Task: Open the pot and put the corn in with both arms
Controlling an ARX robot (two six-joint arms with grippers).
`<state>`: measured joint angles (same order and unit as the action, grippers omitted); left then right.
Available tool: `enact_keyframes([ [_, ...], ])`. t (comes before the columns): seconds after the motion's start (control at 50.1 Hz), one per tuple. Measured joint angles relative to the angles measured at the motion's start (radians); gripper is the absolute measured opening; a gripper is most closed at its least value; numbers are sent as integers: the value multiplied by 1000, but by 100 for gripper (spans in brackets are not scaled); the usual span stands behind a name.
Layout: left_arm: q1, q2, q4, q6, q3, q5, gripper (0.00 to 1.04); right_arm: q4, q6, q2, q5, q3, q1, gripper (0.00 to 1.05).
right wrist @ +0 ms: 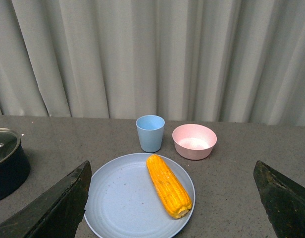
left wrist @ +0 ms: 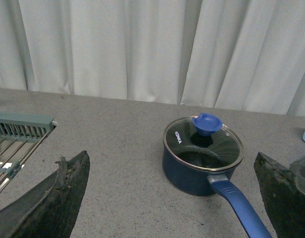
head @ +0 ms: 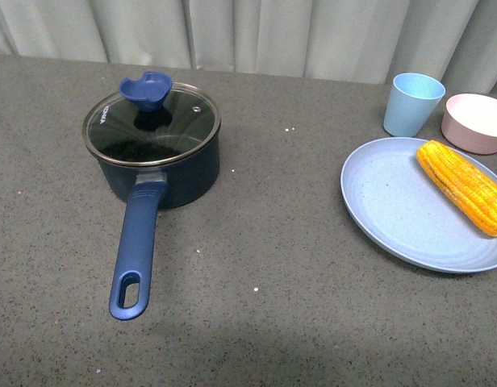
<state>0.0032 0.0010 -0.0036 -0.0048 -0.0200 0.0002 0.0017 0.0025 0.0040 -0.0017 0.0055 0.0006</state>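
Well apart on the grey bench (head: 273, 242): navy pot (head: 184, 173) at left, glass lid (head: 172, 121) on; yellow-orange corn (head: 462, 187) at right on a pale blue plate (head: 394, 218). Left gripper (left wrist: 171, 154) and right gripper (right wrist: 171, 163) jaws gape, empty.

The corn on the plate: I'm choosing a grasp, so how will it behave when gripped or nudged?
The corn looks round and tapered, so a nudge would probably roll it in a curve on the smooth blue plate. It seems rigid, unlikely to bend. Its bumpy kernel rows should offer some grip.
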Motion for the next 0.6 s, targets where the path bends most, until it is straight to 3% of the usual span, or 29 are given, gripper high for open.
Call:
enact_keyframes([
  [0.598, 0, 0, 0, 0, 0, 0, 98, 0, 0, 0, 0, 0, 0, 96],
])
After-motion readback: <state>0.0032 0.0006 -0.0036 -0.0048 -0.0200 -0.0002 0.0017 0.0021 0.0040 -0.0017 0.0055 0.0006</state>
